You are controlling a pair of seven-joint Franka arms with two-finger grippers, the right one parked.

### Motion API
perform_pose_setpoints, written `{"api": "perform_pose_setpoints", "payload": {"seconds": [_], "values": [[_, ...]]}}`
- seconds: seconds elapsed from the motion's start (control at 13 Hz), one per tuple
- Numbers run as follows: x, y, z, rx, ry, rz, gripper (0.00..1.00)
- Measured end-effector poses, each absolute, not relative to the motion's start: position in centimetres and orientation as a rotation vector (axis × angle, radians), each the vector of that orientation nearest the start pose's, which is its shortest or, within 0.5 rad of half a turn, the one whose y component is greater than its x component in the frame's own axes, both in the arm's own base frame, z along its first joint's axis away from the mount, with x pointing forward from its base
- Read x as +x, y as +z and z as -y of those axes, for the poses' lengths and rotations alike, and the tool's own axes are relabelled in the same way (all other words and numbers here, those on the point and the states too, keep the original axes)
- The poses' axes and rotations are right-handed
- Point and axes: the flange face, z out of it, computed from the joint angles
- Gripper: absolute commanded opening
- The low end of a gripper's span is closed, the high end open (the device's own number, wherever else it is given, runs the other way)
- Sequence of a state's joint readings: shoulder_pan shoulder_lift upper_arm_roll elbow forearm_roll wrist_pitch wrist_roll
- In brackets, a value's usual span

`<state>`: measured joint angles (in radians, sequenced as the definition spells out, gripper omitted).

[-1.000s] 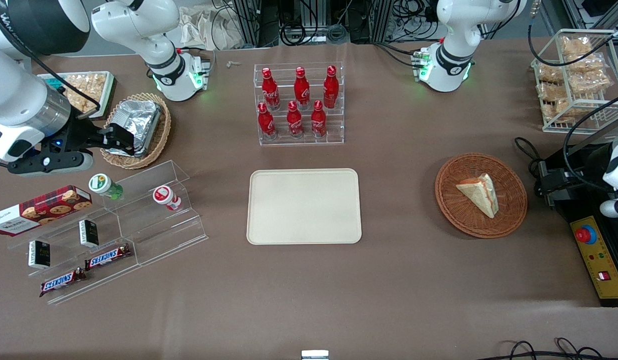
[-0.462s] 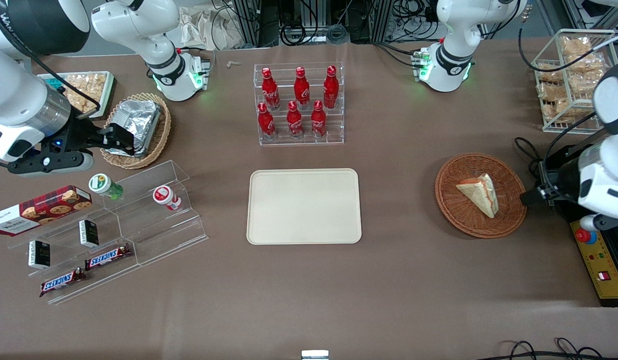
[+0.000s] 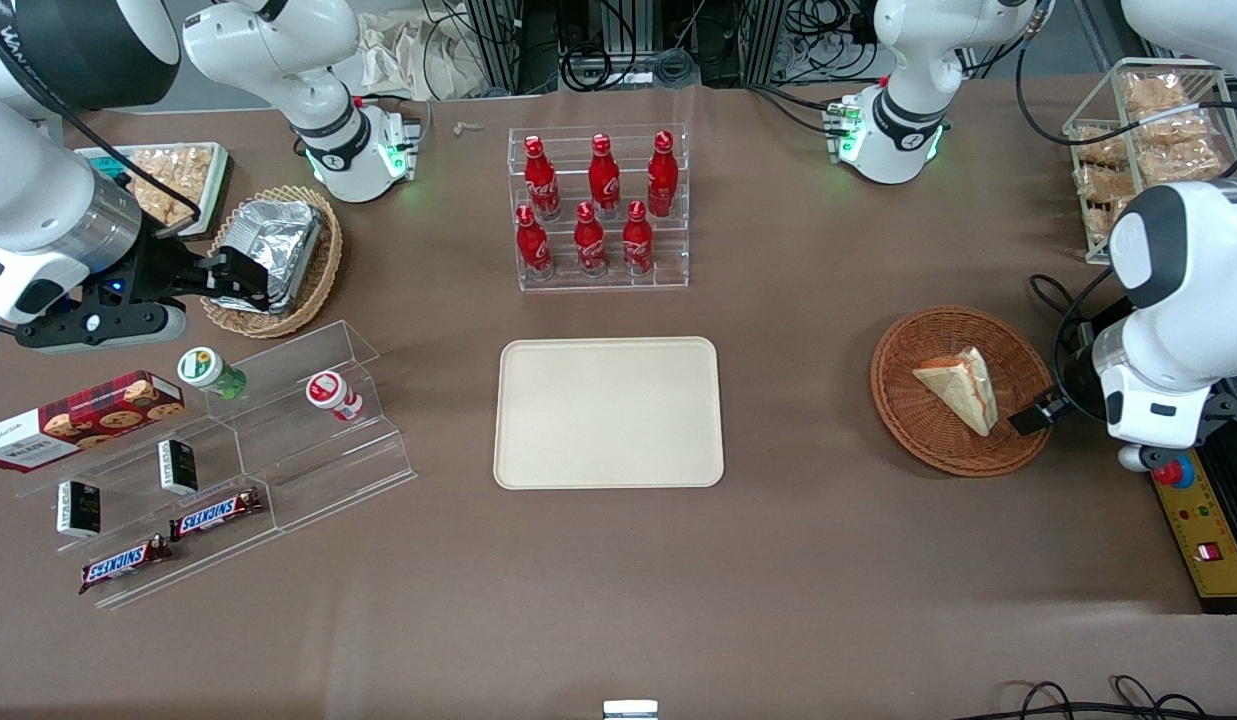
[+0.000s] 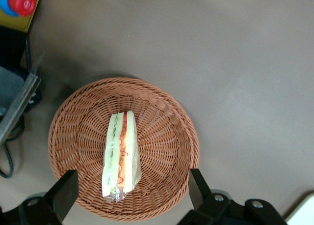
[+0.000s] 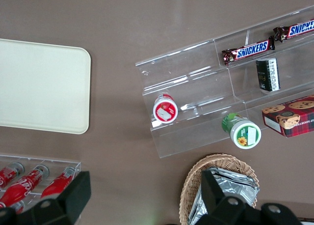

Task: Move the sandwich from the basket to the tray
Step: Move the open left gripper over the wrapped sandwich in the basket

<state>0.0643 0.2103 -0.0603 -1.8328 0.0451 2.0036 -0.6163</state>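
Your pincer [image 4: 130, 198] hangs above the basket [image 3: 928, 440], over the rim nearest the working arm's end of the table [image 3: 828, 560], its fingers [image 4: 64, 193] spread wide and touching nothing. The sandwich [image 3: 960, 385] lies in the basket, filling edge up in the wrist view [image 4: 121, 162], its red and green stripes showing. The tray [image 3: 608, 412] sits well apart from the basket, toward the parked arm's end, with nothing on it.
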Motion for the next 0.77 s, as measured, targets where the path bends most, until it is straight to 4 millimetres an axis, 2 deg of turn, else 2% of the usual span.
{"api": "perform_pose_setpoints", "payload": {"seconds": [0.31, 0.77], "values": [[59.1, 37.3, -0.6, -2.928, 0.029, 1.038, 1.0], [56.1, 32.4, -0.3, -2.932, -0.023, 1.077, 1.0]]}}
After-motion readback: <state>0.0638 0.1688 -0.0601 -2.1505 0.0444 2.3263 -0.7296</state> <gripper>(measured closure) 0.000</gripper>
